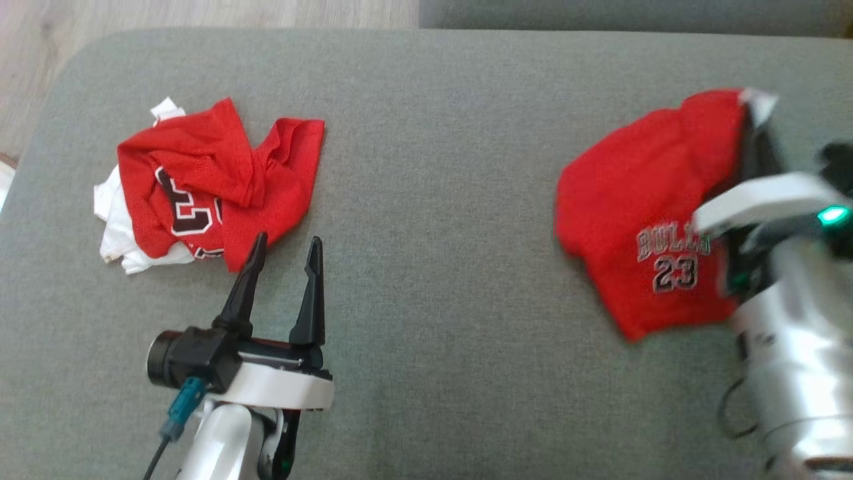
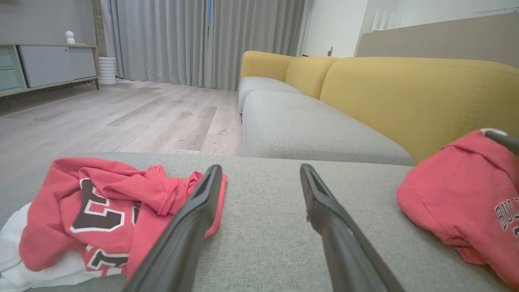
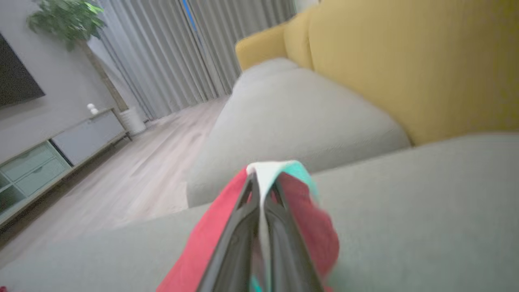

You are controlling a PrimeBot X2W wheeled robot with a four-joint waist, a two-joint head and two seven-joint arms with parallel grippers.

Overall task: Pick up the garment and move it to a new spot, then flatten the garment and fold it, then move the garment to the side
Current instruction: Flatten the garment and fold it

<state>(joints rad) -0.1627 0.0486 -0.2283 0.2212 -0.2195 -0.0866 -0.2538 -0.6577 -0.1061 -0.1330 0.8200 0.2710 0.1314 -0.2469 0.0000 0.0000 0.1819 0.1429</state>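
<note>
Overhead, a wide grey cushion [image 1: 433, 200] stretches across the robot's work area, with two red basketball tops lying well apart on it.

On the right lies the Bulls jersey [image 1: 640, 200], red mesh with "BULLS 23" stitched on its near part. It is bunched into a rounded heap that peaks at its far right corner. The right gripper [image 3: 263, 178] has its two dark fingers pressed together on that corner, pinching a white trim edge and red cloth between them. In the right wrist view, red fabric drapes down on both sides of the fingers. The pale forearm enters from the near right and is blurred.

On the left, the crumpled jersey [image 1: 213, 180] sits in a rumpled pile with large black-and-white numerals showing. It rests on a white cloth [image 1: 116, 227] that sticks out at the pile's left and near edges. The left gripper [image 1: 288, 239] is on the near side of this pile, its fingers spread wide, holding nothing and pointing away from the robot. Its left fingertip overlaps the pile's near edge; whether it touches the cloth cannot be told.

Beyond the cushion are a grey sofa seat [image 2: 308, 125] with a yellow backrest [image 2: 405, 93], a pale wood floor [image 2: 121, 117] and grey curtains [image 2: 182, 40].
</note>
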